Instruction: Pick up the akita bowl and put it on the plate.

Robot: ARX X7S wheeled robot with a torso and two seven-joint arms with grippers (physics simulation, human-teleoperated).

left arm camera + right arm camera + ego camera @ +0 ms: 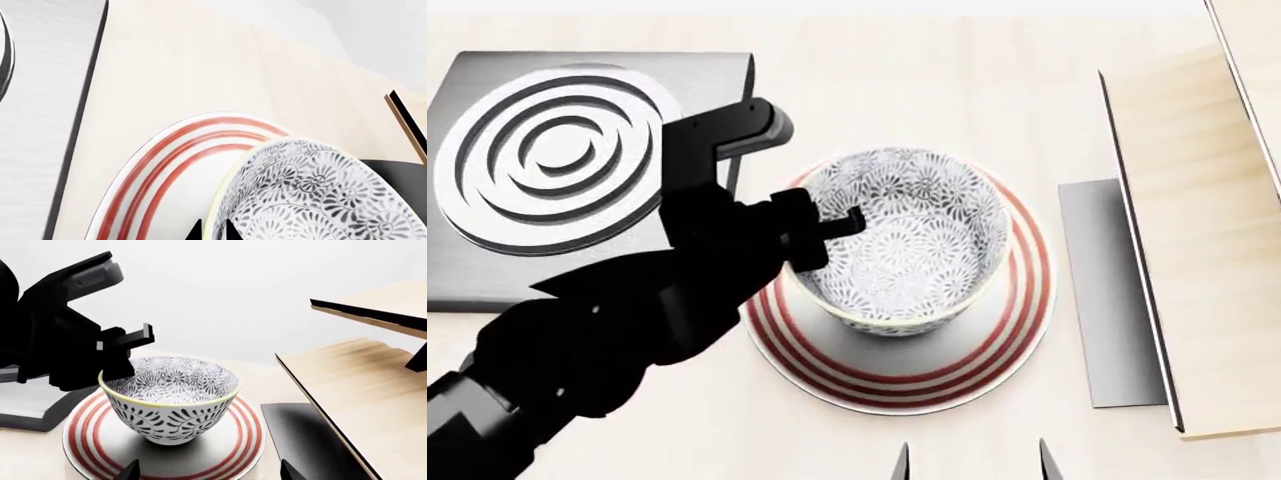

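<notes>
While the akita bowl (901, 240) sits upright near the middle of the plate (1001, 345), the left gripper (817, 225) is at its nine o'clock rim, one finger inside and one outside; whether it pinches, I can't tell. Placing looks done. Next: spread the jaws, lift straight off. The right gripper (972, 462) waits at six o'clock, fingers apart, empty. Stove burner (554, 150) at ten o'clock.
</notes>
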